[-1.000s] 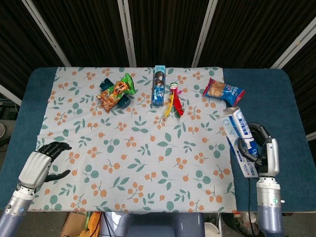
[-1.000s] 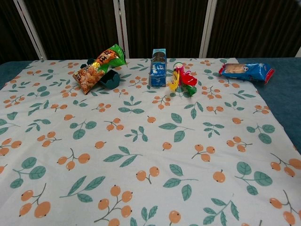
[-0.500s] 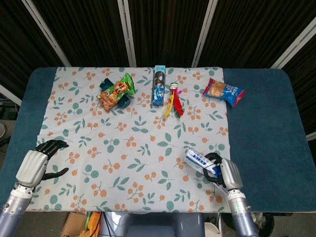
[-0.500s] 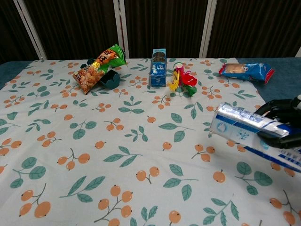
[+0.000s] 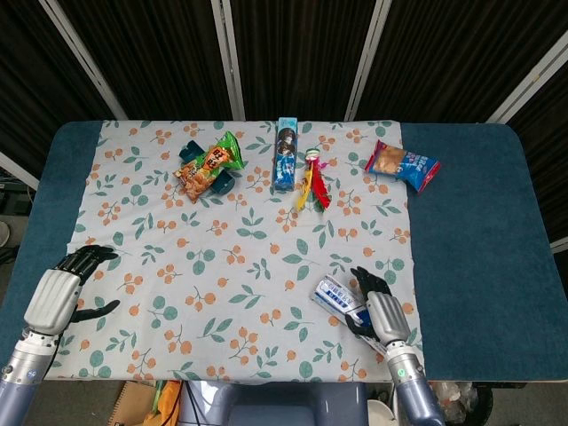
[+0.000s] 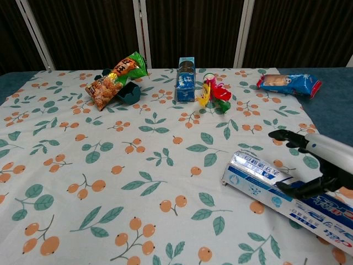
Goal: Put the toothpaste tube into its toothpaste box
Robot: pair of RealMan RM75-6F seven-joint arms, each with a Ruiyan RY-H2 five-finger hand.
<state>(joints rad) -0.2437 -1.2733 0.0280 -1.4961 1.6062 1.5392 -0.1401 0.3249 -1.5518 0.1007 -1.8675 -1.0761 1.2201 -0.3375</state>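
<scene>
The right hand point(image 5: 377, 311) grasped the toothpaste box point(image 6: 287, 194) near the front edge of the floral cloth point(image 5: 248, 266), its dark fingers point(image 6: 289, 136) wrapped over the top and a thumb underneath, the box's open silver end pointing toward the cloth's middle. The box lay low over the cloth, tilted; whether it touched the fabric could not be told. The left hand point(image 5: 62, 293) hung at the cloth's left edge, partly over the cloth, released, fingers apart and holding nothing. Along the cloth's far side sat an orange-and-green snack bag point(image 5: 209, 166) on a dark teal object point(image 6: 128, 93), a blue cookie pack point(image 5: 285, 153) at the far middle, a red-and-yellow item point(image 5: 312, 182) just beside it, and a blue snack packet point(image 5: 402, 164) at the cloth's far right corner. No toothpaste tube could be made out.
</scene>
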